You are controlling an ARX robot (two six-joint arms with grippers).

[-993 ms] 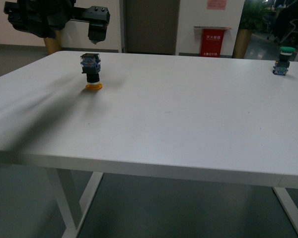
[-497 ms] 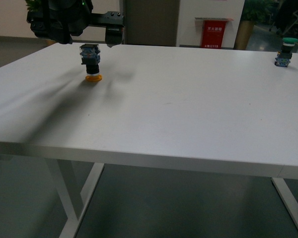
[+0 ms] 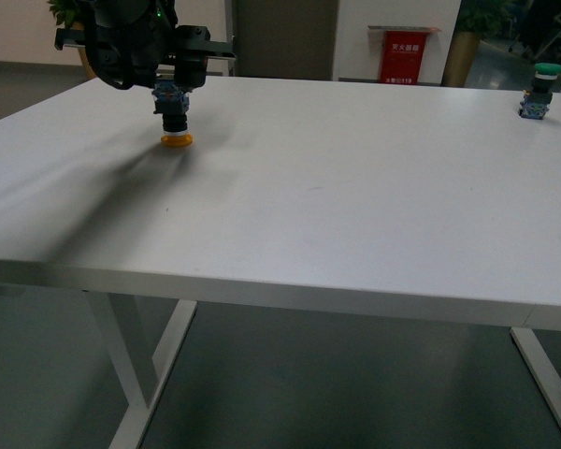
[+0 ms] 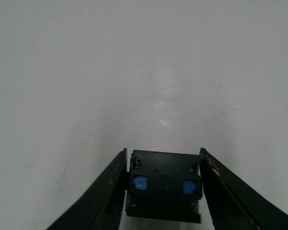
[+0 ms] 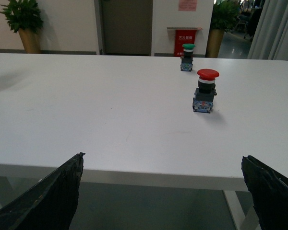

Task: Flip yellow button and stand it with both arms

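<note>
The yellow button stands upside down at the far left of the white table, its yellow cap on the tabletop and its black-and-blue block on top. My left gripper is down over it and shut on the block. In the left wrist view the block sits clamped between the two black fingers. My right gripper is open and empty, held off the table's near edge; it does not show in the front view.
A green-capped switch stands at the far right of the table and also shows in the right wrist view. A red-capped switch stands upright in front of it. A red sign and potted plants are behind the table.
My left gripper has come down from above and behind the yellow button and shut on its block. The button still stands cap down in the same spot.
</note>
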